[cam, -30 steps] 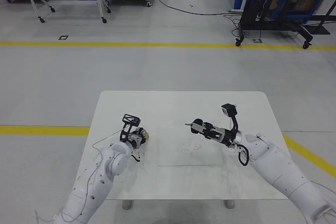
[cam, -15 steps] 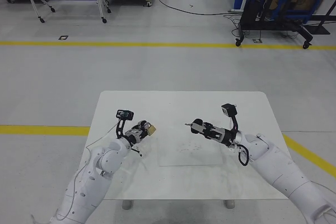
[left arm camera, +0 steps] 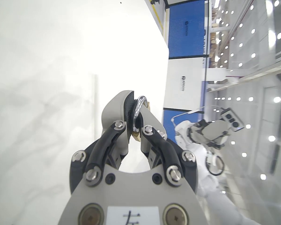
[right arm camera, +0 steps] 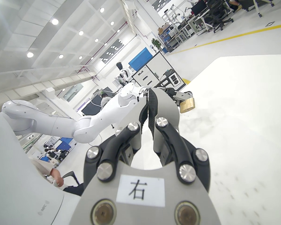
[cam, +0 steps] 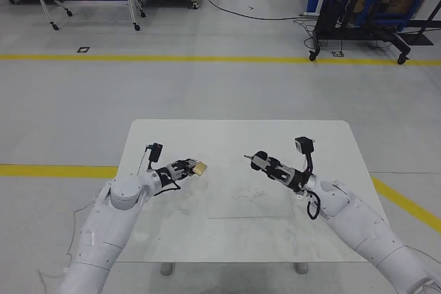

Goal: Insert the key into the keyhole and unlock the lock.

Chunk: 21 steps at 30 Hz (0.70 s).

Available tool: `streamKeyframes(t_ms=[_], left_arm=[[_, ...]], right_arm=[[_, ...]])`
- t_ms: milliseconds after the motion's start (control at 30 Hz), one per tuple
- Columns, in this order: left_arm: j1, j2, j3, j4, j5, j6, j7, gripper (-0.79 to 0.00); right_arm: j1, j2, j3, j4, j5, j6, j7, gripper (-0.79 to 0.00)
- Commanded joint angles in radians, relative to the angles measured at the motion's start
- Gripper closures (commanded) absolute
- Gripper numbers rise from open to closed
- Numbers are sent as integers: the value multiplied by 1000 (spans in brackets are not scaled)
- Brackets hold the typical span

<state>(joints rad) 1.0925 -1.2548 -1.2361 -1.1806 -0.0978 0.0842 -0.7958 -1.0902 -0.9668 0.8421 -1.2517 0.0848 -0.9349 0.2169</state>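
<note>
1. Pinches the brass lock (cam: 199, 168) by its shackle in the left fingers (left arm camera: 118, 111); has carried it toward the centre of the counter (cam: 235, 220) within the last second.
2. Presses the right fingers (right arm camera: 166, 105) together on the key (cam: 245, 156), barely shifted, tip facing the lock, well apart.
3. Suggests alignment begun, insertion not yet.

Left gripper (cam: 192, 167) and right gripper (cam: 254, 159), both clamped, face each other, apart.
</note>
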Motion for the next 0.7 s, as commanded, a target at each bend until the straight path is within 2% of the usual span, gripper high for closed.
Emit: streamKeyframes(t_ms=[0,433,567,667], left_arm=[[-32,-5,7,48,-79,27,-50,0],[-35,-8,14,53,-100,34,-64,0],[-43,-17,4,93,-277,112,-138,0],[-81,-25,12,173,-384,211,-228,0]], right_arm=[[-9,0,12,-8,-11,1,-20,0],[-9,0,12,-8,-11,1,-20,0],[1,-2,21,-36,-133,81,-1,0],[7,-7,22,-71,-249,116,-9,0]])
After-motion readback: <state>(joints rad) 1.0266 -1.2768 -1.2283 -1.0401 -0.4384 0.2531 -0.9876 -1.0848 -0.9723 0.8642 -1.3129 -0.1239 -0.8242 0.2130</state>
